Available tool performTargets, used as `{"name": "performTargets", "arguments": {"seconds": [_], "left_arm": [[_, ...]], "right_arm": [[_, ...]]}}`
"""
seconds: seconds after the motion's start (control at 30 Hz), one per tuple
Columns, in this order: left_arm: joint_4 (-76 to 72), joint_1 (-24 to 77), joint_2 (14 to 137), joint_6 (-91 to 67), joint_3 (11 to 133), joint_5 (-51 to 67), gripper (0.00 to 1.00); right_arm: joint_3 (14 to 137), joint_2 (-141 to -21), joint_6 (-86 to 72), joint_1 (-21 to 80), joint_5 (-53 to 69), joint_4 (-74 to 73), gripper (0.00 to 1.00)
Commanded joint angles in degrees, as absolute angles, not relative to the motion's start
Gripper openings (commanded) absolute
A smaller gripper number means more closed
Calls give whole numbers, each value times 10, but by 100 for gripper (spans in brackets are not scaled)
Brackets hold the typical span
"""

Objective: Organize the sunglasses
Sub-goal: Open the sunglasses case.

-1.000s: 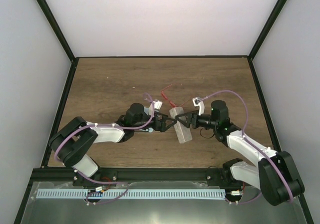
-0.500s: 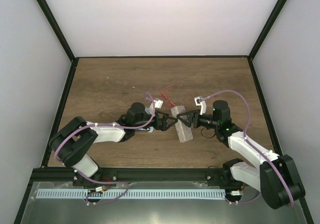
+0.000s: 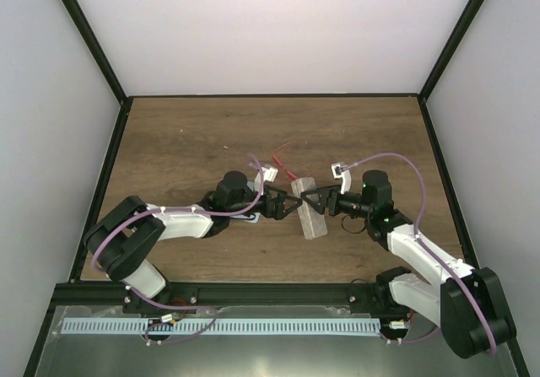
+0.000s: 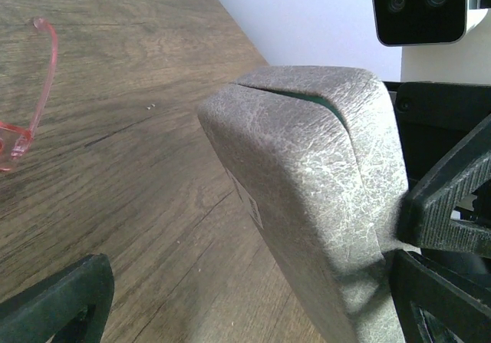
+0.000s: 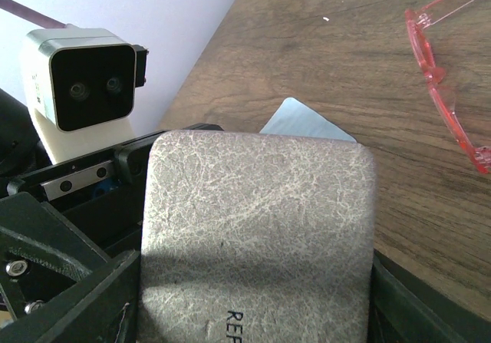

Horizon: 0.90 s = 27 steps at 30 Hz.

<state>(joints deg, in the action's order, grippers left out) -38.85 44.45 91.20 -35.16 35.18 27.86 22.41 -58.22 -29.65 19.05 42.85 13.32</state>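
Observation:
The grey case (image 3: 309,211) is held up above the table's middle between my two grippers, its lid a crack ajar with green lining showing in the left wrist view (image 4: 322,182). My right gripper (image 3: 312,198) is shut across the case's width (image 5: 257,228), one finger on each side. My left gripper (image 3: 285,206) is open. Its fingers straddle the case's other end, with a wide gap on one side. The red sunglasses (image 3: 283,159) lie on the table just beyond the case, unheld, and also show in the left wrist view (image 4: 17,140) and the right wrist view (image 5: 436,78).
A pale blue cloth (image 5: 307,124) lies flat to the left of the case, under the left arm (image 3: 252,219). White walls with black posts close in the table at the back and sides. A metal rail (image 3: 253,293) runs along the near edge.
Both wrists have shifted slightly to the right, and the case has nudged a little with them. The sunglasses have not moved.

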Motion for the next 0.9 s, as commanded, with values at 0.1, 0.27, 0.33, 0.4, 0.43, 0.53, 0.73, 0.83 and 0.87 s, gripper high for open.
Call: {"name": "performTargets", "arguments": {"seconds": [0.1, 0.27, 0.33, 0.4, 0.43, 0.53, 0.73, 0.83, 0.87], "left_arm": [[-316, 438, 937, -336, 357, 213, 100], [-304, 437, 937, -334, 361, 204, 100], [-301, 435, 936, -333, 362, 202, 100], [-298, 433, 937, -334, 362, 200, 100], [-296, 433, 937, -334, 362, 199, 100], [-294, 431, 938, -334, 363, 198, 100], [-288, 430, 943, -334, 366, 194, 100], [-283, 430, 947, -334, 368, 190, 100], [-282, 428, 947, -334, 369, 190, 100]], "right_arm": [[239, -553, -314, 194, 504, 185, 56], [240, -543, -315, 191, 508, 180, 55], [240, -539, -315, 188, 508, 179, 55], [241, -537, -316, 185, 510, 179, 55], [240, -536, -316, 184, 511, 178, 55], [240, -533, -318, 179, 513, 179, 55], [237, -527, -321, 176, 523, 180, 53], [237, -521, -323, 176, 526, 180, 53], [237, -521, -324, 176, 527, 179, 53]]}}
